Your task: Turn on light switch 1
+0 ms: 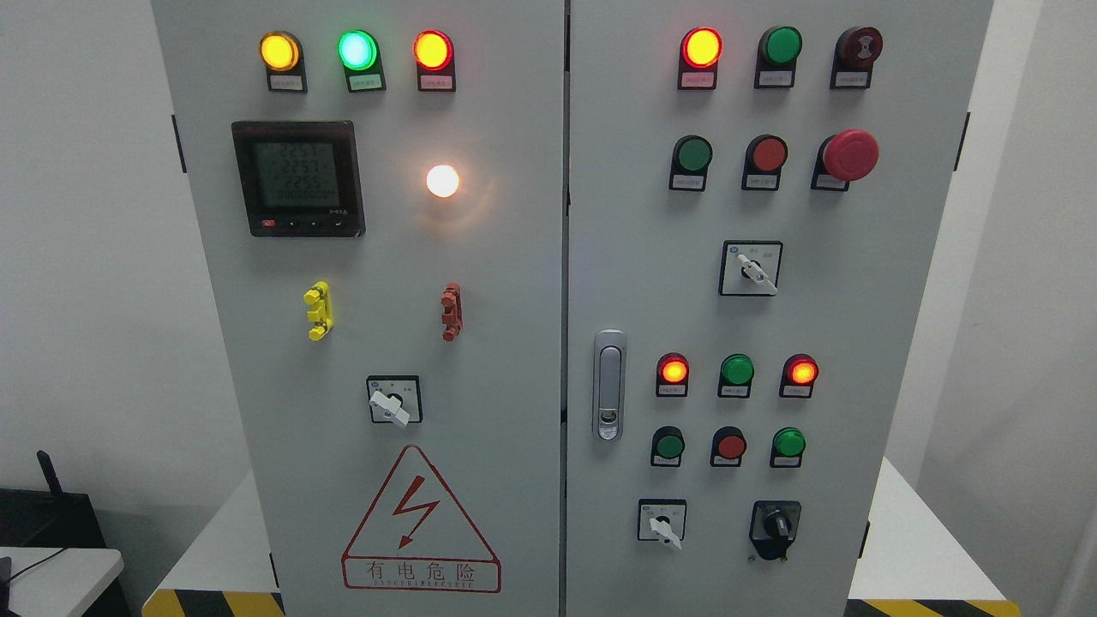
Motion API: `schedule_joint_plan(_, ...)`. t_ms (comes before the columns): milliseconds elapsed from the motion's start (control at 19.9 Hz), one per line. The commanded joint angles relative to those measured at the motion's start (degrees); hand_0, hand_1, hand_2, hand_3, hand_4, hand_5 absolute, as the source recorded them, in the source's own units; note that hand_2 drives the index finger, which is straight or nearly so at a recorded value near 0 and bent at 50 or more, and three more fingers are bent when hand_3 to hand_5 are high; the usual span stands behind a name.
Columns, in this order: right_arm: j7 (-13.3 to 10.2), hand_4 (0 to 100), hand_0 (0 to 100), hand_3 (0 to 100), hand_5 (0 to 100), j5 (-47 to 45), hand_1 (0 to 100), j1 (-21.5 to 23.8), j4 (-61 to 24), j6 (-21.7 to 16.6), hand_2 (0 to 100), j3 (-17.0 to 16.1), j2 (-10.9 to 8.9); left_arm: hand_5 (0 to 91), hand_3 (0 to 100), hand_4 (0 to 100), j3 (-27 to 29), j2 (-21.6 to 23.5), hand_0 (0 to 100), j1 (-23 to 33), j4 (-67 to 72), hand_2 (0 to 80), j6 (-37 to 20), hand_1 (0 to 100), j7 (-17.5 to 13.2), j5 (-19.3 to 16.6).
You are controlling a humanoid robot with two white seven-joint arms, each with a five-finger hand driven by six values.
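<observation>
The grey cabinet (480, 283) fills the view, its left door carrying a meter (298, 178), a lit white lamp (442, 181) and a rotary switch (393, 400) below, the right door a latch (608, 386), further rotary switches and pushbuttons; no hand is in view, state unknown.

A red-bordered warning triangle (420, 504) with a lightning bolt is sitting low on the left cabinet door (514, 343); the strip beneath it is reading "有电危险", with a smaller line too fine to read. The meter display (298, 177) is showing rows of digits, blurred. The small tags under the lamps and buttons are illegible.
</observation>
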Motion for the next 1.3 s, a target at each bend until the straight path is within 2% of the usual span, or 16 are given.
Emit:
schedule_joint_plan(0,0.0,0,12,0,0,0.3,39,0.0,0.0,0.0,0,1.3,0.06,0.0,0,0,-8.2,2.1,38,0.0,36.4,0.0,1.0,1,-0.4,-0.6)
schedule_joint_plan(100,0.0,0,12,0,0,0.3,39,0.0,0.0,0.0,0,1.3,-0.02,0.0,0,0,-13.5,2.1,39,-1.6,40.5,0.0,1.6,1,-0.4,-0.6)
schedule_joint_plan(301,0.0,0,12,0,0,0.3,39,0.0,0.0,0.0,0,1.3,0.06,0.0,0,0,-24.6,2.1,41,-4.9,44.4,0.0,9.3,0,-1.2,-0.7)
schedule_joint_plan(501,0.0,0,12,0,0,0.3,39,0.0,0.0,0.0,0,1.3,0.06,0.0,0,0,-35.5,1.7,41,-6.8,44.4,0.0,14.4,0,0.1,-1.5)
schedule_joint_plan(652,0.0,0,12,0,0,0.3,39,0.0,0.0,0.0,0,1.3,-0.02,0.0,0,0,-36.7,1.1,38,-8.1,44.4,0.0,16.4,0,2.2,-1.8)
schedule_joint_plan(1253,0.0,0,12,0,0,0.3,39,0.0,0.0,0.0,0,1.3,-0.02,0.0,0,0,-37.0,1.4,33,-9.3,44.4,0.0,17.9,0,2.9,-2.5)
